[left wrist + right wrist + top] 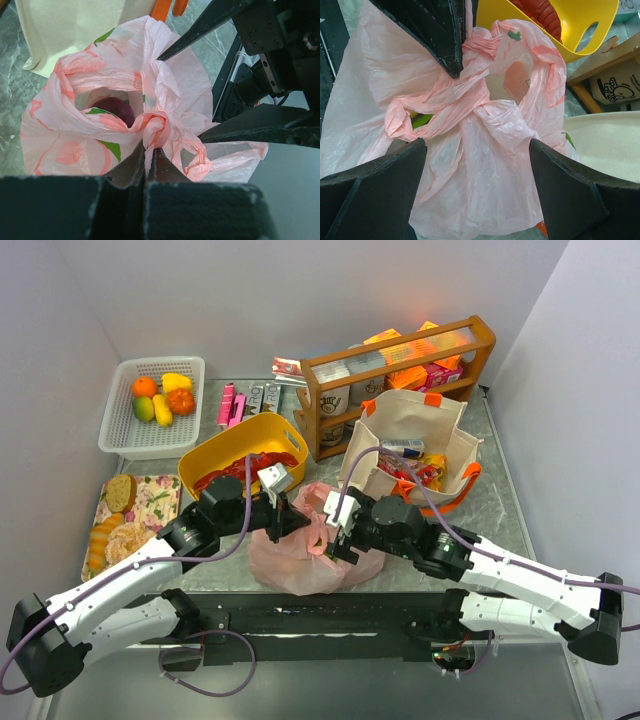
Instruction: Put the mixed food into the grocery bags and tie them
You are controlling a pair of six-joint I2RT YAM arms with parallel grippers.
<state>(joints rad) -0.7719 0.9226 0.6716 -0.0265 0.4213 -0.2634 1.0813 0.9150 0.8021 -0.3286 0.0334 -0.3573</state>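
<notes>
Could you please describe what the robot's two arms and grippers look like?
Both the left arm and right arm have smooth white link shells between black joint housings, with purple cables looping alongside. The left gripper and right gripper are matte black, with wedge-shaped fingers tapering to narrow tips.

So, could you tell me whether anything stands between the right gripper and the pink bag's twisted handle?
Nothing visible does. The right gripper is open, its fingers either side of the pink plastic bag, with the twisted handle just ahead. The left gripper pinches the plastic from the opposite side, close by but not between them.
</notes>
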